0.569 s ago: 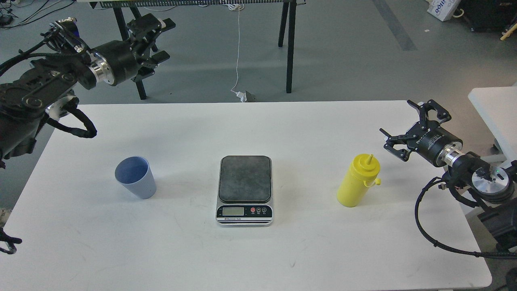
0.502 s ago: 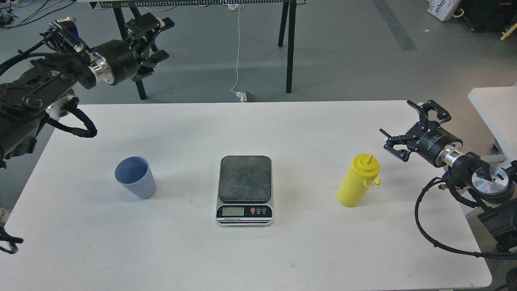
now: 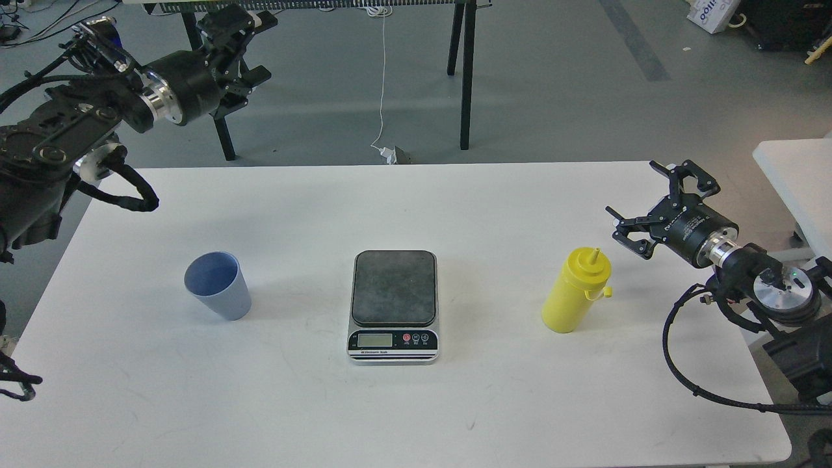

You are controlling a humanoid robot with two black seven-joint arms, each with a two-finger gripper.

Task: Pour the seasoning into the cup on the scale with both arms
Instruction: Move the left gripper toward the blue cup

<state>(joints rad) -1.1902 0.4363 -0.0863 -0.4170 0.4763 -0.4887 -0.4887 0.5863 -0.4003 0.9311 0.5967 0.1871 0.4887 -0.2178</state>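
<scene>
The light blue ribbed cup (image 3: 218, 285) stands upright on the white table (image 3: 390, 409), left of centre. The scale (image 3: 394, 305) lies in the middle with its dark plate bare. The yellow seasoning bottle (image 3: 576, 290) stands upright to the right, nozzle up. My left gripper (image 3: 244, 45) is open and empty, high beyond the table's far left edge, well away from the cup. My right gripper (image 3: 643, 208) is open and empty, just right of and above the bottle, its fingers spread toward it without touching.
Black table legs (image 3: 465, 78) and a white cable (image 3: 382, 84) stand on the grey floor behind the table. Another white table's corner (image 3: 796, 175) is at the right. A black cable loop (image 3: 689, 364) hangs from my right arm over the table's right end.
</scene>
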